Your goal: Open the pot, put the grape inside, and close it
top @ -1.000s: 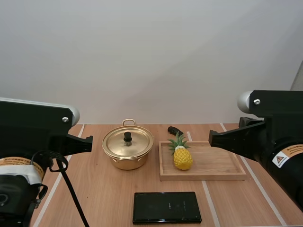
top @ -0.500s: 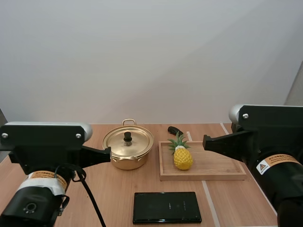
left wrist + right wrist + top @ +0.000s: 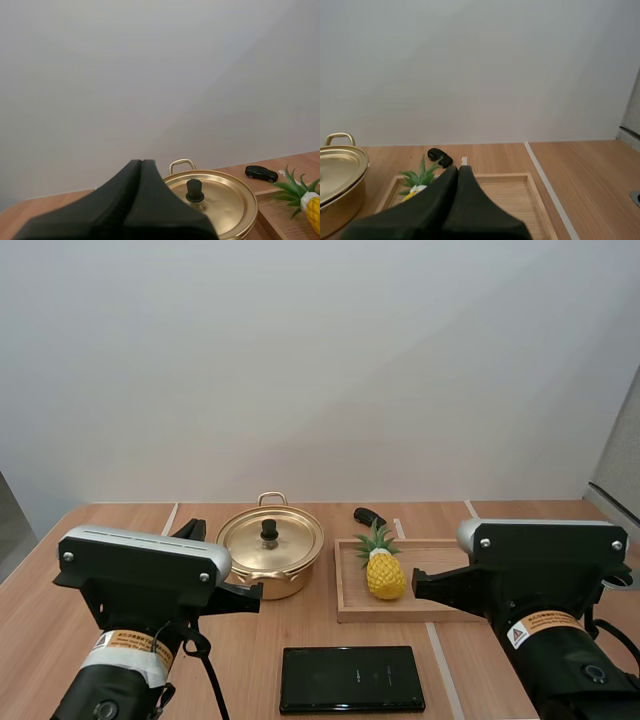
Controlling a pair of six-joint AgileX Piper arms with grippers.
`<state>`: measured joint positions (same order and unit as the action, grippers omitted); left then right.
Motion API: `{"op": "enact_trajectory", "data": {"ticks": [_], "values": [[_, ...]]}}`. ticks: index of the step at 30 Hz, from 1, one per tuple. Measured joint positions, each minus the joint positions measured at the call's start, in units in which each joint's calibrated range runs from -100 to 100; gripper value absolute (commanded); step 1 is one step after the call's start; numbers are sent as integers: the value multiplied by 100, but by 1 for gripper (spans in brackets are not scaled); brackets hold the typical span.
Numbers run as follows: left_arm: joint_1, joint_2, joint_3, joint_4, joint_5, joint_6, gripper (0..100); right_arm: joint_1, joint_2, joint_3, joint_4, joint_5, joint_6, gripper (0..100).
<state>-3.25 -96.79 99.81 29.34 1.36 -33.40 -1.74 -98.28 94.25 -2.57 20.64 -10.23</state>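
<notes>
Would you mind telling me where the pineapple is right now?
In the high view, the pineapple sits at the left end of the wooden tray, just right of the gold pot.

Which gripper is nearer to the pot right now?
Left. The left gripper is just short of the pot, at its near side. The right gripper is at the wooden tray, beside the pineapple, farther from the pot.
</notes>
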Motion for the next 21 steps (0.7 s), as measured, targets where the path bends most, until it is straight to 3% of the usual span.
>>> {"op": "enact_trajectory", "data": {"ticks": [7,14,21], "values": [[0,0,12,-47,128,-134,0,0,0,480,-32,-44,0,0],[0,0,12,-135,1293,-451,0,0,0,559,-43,-25,0,0],[0,0,12,-166,1932,-771,0,0,0,575,-43,739,65,0]]}}
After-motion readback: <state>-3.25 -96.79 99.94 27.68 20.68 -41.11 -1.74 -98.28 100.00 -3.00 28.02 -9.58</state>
